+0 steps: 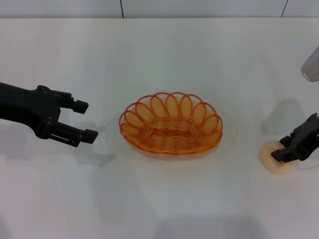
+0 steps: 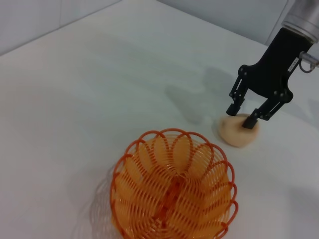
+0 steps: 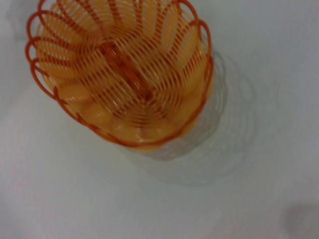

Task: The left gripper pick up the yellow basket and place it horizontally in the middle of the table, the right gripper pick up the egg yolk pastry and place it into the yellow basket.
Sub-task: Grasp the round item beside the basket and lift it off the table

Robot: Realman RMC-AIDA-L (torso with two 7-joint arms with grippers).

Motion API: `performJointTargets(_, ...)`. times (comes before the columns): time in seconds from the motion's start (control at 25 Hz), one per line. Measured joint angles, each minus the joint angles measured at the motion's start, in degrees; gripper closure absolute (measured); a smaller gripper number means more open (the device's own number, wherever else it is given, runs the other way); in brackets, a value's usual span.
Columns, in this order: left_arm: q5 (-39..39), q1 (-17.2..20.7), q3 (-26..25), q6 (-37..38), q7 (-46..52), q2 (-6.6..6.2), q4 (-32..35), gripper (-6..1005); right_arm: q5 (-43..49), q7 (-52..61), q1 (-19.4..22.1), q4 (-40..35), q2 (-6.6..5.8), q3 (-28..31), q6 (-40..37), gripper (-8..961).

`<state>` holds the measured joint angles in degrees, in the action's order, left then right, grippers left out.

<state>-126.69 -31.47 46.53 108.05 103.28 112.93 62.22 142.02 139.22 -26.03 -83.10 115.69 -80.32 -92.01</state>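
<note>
Head view: right pincer straddling egg yolk pastry.

I see the yellow basket, an oval of orange-yellow wire with a looped rim, sitting upright and lengthwise mid-surface. Well to its right lies the egg yolk pastry, small, round, pale peach, flat down.

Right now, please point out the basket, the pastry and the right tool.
basket [image 1: 171, 144]: head view, near rim.
pastry [image 2: 235, 135]: left wrist view, front side.
right tool [image 2: 243, 115]: left wrist view, between the fingertips.
</note>
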Motion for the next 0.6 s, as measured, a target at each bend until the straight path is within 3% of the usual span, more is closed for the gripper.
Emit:
performJointTargets(0.12, 0.24, 0.00, -0.05, -0.03, -0.01, 0.00, 0.00, 111, 0.34, 0.05, 0.03, 0.22, 0.02, -0.03, 0.13, 555)
performJointTargets(0.56, 0.31, 0.00, -0.25, -0.58, -0.07, 0.00, 0.00, 111, 0.73, 0.41, -0.05, 0.03, -0.16, 0.17, 0.08, 708)
performJointTargets(0.6, 0.31, 0.00, -0.29, -0.60, -0.13, 0.00, -0.02, 111, 0.65, 0.42, -0.18, -0.18, -0.15, 0.17, 0.06, 806)
